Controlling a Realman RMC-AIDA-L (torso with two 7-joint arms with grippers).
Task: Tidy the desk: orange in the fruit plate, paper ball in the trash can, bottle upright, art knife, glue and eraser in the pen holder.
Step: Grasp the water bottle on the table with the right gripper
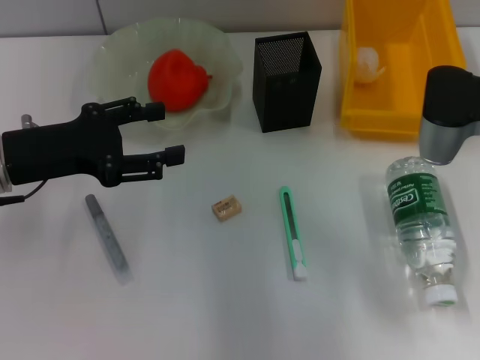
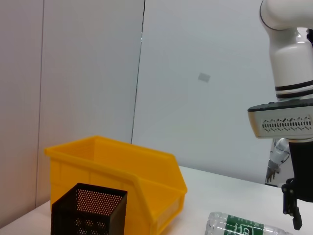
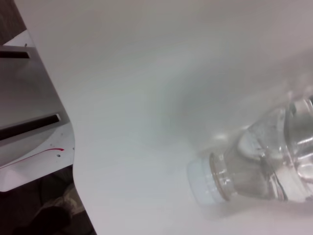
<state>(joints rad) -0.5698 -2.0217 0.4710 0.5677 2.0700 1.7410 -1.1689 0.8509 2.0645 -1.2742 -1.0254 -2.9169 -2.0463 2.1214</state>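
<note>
Left gripper [image 1: 166,133] hovers nr tabletop's left edge, jaws wide, holding nothing, just in front of fruit plate [image 1: 112,56] w/ red fruit [image 1: 176,79] in it. Glue [image 1: 106,235] below it, nr left-front. Eraser [image 1: 226,208] & art knife [image 1: 293,232] mid-table, open room around both. Pen holder [image 1: 285,71] at back centre. Trash can [image 1: 397,71] back-right corner, paper ball [image 1: 369,64] inside. Bottle [image 1: 420,221] lies flat nr right edge; right gripper [image 1: 448,112] above it, jaws open.

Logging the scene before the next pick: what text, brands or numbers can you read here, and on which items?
Bottle, green label: one white brand word, apparently "Cestbon"; the smaller print beneath it is too small to read.
Eraser: dark marks on its top, too small to read.
Art knife, glue stick, pen holder, yellow bin: no visible text.
</note>
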